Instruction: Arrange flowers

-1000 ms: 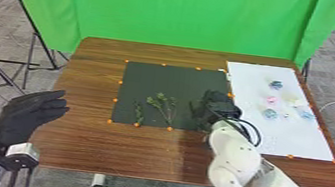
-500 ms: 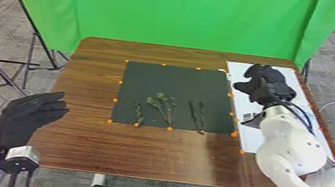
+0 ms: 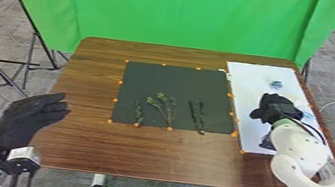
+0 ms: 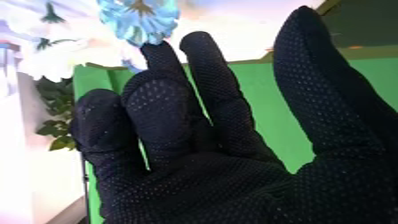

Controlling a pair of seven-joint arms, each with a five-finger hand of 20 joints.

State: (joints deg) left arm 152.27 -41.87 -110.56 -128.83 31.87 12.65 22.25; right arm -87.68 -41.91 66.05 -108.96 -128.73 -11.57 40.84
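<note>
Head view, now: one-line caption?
Black-gloved right hand over a white rectangular sheet, beside leafy green sprigs on a dark rectangular mat.

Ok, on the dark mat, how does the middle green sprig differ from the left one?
The middle sprig fans out into leafy heads; the left sprig stays narrow. The middle sprig is also longer and wider than the left sprig, and its leaves look lighter. Both lie on the dark mat, leafy ends away from the robot.
</note>
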